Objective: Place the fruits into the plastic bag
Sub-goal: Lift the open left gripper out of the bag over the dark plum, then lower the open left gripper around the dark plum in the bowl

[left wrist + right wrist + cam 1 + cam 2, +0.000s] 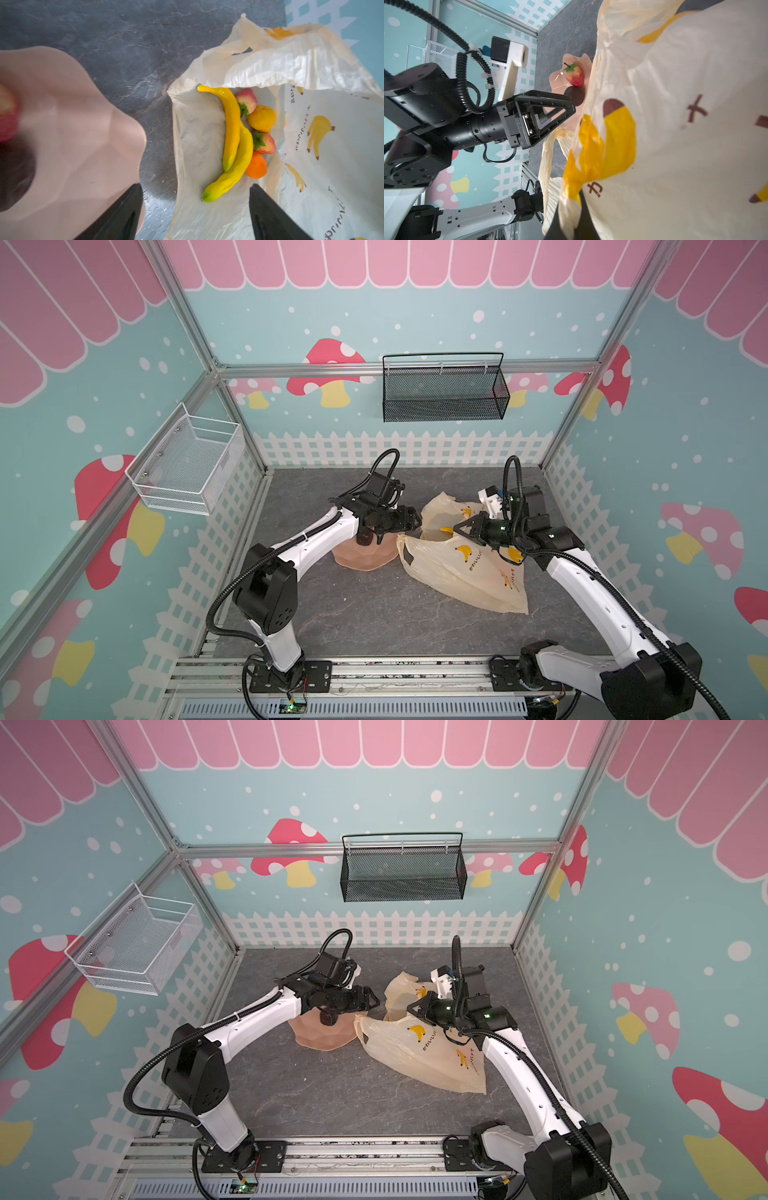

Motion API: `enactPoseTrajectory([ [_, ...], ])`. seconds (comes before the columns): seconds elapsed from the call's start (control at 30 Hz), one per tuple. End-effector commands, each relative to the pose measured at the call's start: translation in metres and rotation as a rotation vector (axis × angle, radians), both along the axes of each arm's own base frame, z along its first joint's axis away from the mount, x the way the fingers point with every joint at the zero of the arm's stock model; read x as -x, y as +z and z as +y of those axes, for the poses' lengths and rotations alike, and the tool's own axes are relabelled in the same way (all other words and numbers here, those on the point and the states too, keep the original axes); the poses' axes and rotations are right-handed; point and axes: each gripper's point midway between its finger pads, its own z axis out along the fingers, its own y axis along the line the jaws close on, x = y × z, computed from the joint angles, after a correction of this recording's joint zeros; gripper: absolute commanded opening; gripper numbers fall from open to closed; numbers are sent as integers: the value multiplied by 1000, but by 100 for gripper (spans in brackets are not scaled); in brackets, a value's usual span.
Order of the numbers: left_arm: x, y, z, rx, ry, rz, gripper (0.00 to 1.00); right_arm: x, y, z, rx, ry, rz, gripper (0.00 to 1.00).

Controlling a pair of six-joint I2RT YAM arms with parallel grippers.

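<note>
Strawberry [7,112] blurry, cut off

My left claw [195,186] is black. The bag [259,66] is cream with yellow banana prints [320,133]; the dish [83,135] is peach-pink.

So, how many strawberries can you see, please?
3 strawberries: one and another inside the plastic bag beside the bananas, a third on the pink dish; more may be hidden.

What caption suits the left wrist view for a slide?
Open left gripper facing the plastic bag with two bananas, two strawberries, a lemon and an orange inside.
</note>
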Motion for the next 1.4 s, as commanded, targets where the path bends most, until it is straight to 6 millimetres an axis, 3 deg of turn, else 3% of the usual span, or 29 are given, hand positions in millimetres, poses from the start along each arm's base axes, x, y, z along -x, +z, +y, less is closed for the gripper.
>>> enactPoseTrajectory([
  [0.0, 3, -8, 31, -176, 29, 24, 81, 5, -4, 0, 13, 11, 3, 0],
  [0.17, 2, -14, 50, -239, 62, 44, 81, 6, -3, 0, 13, 11, 3, 0],
  [0.43, -1, -28, 109, -486, 120, 69, 81, 7, -3, -1, 15, 6, -1, 0],
  [0.6, -3, -43, 130, -604, 102, 95, 81, 7, -2, -2, 15, 3, -2, 0],
  [0.8, -9, -61, 138, -643, 80, 109, 80, 7, -2, -2, 19, 2, -1, 0],
  [1.07, -17, -91, 135, -562, 79, 140, 77, 8, 0, -3, 18, -5, -3, 0],
  [1.17, -24, -100, 144, -541, 106, 158, 76, 8, 0, -4, 17, -7, -4, 0],
  [1.37, -33, -114, 139, -528, 103, 163, 74, 9, 0, -4, 17, -10, -2, 0],
])
